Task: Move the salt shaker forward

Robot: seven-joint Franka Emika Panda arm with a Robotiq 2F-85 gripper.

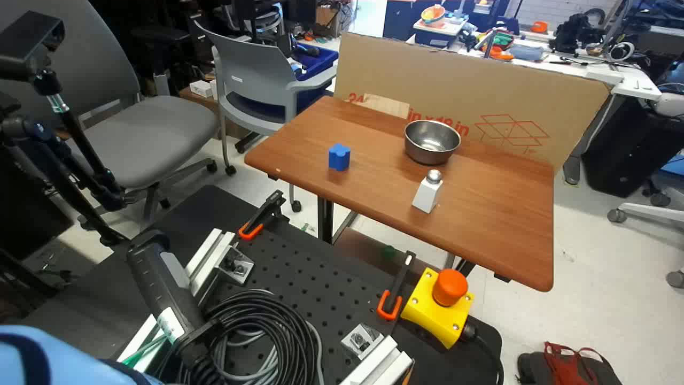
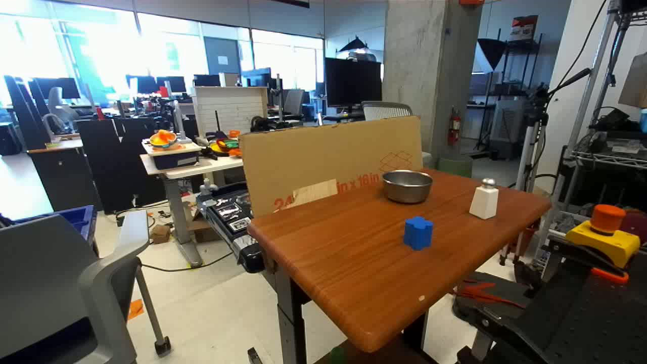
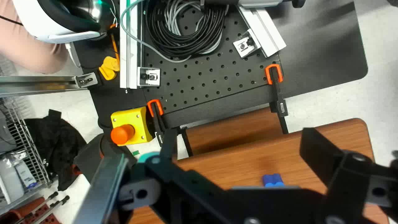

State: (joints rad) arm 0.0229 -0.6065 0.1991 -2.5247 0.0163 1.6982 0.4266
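The salt shaker is white with a silver top and a slightly narrower upper part. It stands upright on the wooden table in both exterior views (image 1: pixel 428 194) (image 2: pixel 484 202), near the table's edge that faces the black perforated board. It does not show in the wrist view. My gripper (image 3: pixel 239 136) shows only in the wrist view. Its two black fingers are wide apart with nothing between them. It is above the table and apart from the shaker. The arm and gripper are not seen over the table in either exterior view.
A blue cube-like block (image 1: pixel 339 158) (image 2: pixel 418 233) and a metal bowl (image 1: pixel 432 141) (image 2: pixel 407 187) stand on the wooden table (image 1: pixel 497 214). A cardboard sheet (image 1: pixel 481 91) rises along its far edge. A yellow emergency-stop box (image 1: pixel 435 310), clamps and coiled cable (image 1: pixel 267 337) lie by the black board.
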